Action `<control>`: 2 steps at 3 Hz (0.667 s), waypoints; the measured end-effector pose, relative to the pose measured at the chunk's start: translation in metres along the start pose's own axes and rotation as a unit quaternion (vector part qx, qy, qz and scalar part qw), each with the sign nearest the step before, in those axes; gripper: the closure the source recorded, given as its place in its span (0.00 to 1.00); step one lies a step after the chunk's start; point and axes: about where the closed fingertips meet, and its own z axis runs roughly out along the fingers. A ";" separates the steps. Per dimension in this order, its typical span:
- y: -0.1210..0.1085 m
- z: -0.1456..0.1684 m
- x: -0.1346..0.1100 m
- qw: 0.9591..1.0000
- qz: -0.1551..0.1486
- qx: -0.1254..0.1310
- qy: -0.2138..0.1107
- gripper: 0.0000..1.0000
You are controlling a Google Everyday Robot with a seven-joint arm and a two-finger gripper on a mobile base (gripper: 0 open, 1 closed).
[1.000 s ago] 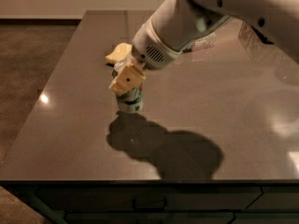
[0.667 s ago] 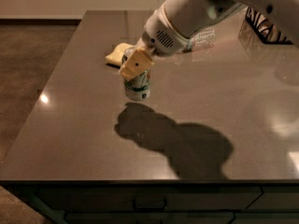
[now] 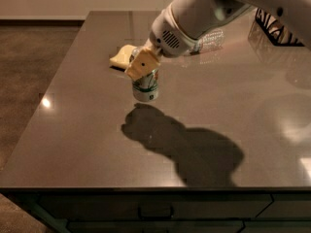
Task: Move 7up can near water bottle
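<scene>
The 7up can [image 3: 146, 88], white and green, is upright in my gripper [image 3: 144, 74], which is shut on its upper part from above. One yellowish finger pad [image 3: 142, 64] covers the can's top. The can is at or just above the dark tabletop [image 3: 87, 130], left of centre; I cannot tell if it touches. The water bottle [image 3: 210, 40], clear and crinkled, lies on the table behind my arm [image 3: 194, 18], which partly hides it. The bottle is up and to the right of the can.
A pale yellow soft object [image 3: 120, 57] lies on the table just left of and behind the can. A black wire rack [image 3: 278, 27] stands at the far right corner. The table's left and front edges are in view.
My gripper has carried the can to the right and farther back on the table, closer to the water bottle. The arm's shadow has shifted with it.
</scene>
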 end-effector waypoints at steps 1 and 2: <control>-0.037 -0.007 0.007 0.997 0.042 0.059 -0.008 1.00; -0.074 -0.019 0.014 0.991 0.075 0.107 -0.019 1.00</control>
